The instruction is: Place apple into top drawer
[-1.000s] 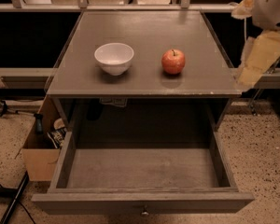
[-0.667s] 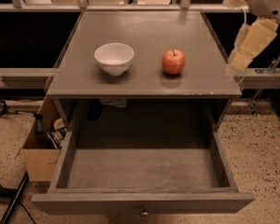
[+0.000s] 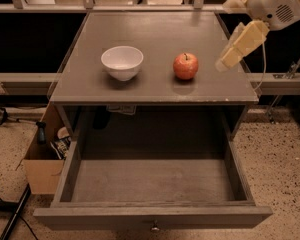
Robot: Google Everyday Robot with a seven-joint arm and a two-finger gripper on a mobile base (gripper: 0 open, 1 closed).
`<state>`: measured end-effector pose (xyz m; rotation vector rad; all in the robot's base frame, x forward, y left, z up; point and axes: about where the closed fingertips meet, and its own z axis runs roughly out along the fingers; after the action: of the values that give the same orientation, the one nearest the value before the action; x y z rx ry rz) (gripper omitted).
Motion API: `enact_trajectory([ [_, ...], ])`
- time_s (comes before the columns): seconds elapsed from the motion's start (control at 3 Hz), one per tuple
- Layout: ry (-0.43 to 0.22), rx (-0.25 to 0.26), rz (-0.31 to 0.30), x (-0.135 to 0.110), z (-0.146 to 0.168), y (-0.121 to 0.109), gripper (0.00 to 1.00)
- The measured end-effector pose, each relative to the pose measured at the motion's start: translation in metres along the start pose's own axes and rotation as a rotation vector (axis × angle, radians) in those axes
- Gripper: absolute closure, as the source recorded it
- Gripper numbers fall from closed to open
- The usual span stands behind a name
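Going by the layout, looks like the reach step. Got the gripper [image 3: 226,59] hanging just right of the apple [image 3: 185,66]; the jaws are spread wide. Spotted that apple on the tabletop [image 3: 155,34], open top drawer [image 3: 155,216] below it. Next: slide left, drop, pinch it.

Pincer [image 3: 229,59] upper right (arm [image 3: 276,3] edge-cropped)

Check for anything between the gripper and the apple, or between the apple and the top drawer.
Nothing visible does. The gripper hangs at the right edge of the tabletop, only bare surface between it and the apple. The white bowl sits on the apple's other side. The top drawer is open below.
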<state>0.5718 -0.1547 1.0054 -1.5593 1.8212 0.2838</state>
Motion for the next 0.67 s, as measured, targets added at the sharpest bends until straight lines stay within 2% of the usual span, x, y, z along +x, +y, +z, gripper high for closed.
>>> enact_trajectory([
  [0.33, 0.012, -0.010, 0.046, 0.000, 0.030, -0.012, 0.00],
  [0.67, 0.069, -0.019, 0.059, 0.001, 0.062, -0.026, 0.00],
])
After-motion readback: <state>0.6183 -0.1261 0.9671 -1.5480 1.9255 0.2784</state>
